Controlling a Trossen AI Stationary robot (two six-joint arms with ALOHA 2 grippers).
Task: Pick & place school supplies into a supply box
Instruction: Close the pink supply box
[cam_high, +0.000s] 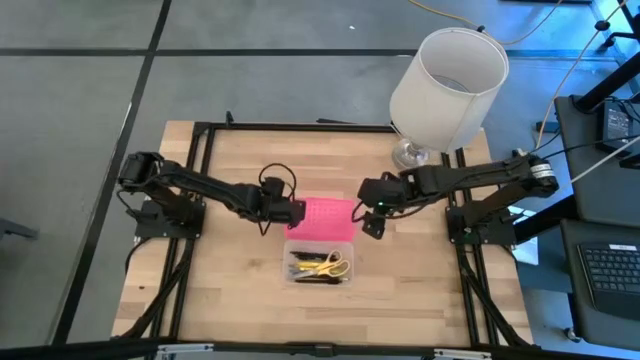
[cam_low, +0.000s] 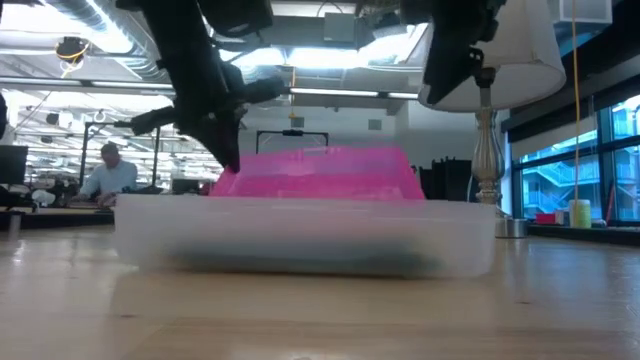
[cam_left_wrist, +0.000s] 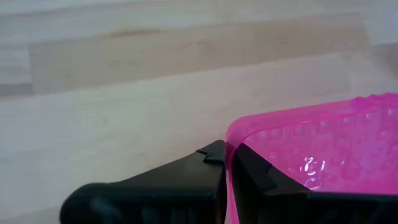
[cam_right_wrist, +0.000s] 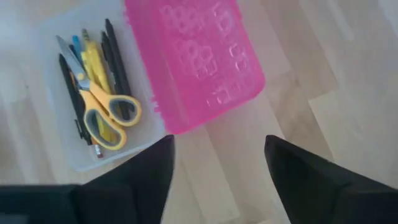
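Note:
The supply box's clear base (cam_high: 318, 266) sits at mid-table. In it lie the school supplies: yellow-handled scissors (cam_right_wrist: 102, 112) and several pens and pencils (cam_right_wrist: 112, 53). The pink lid (cam_high: 328, 217) is swung open to the base's far side; in the low view the lid (cam_low: 320, 175) rises behind the base (cam_low: 300, 235). My left gripper (cam_high: 296, 212) is shut on the lid's left end. My right gripper (cam_right_wrist: 217, 163) hangs open above the table, just right of the lid, touching nothing. My left gripper pinches the rim of the pink lid at its left end, near a corner (cam_left_wrist: 229, 163), between its two fingers (cam_left_wrist: 205, 163). The fingers come from the table's left, slanting down. The lid stays joined to the base along its near edge.
A big white lampshade (cam_high: 448, 75) on a metal lamp foot (cam_high: 410, 153) stands at the table's far right, close behind my right arm. Bare wood lies in front of the box and to either side. A person sits far off in the room (cam_low: 108, 172).

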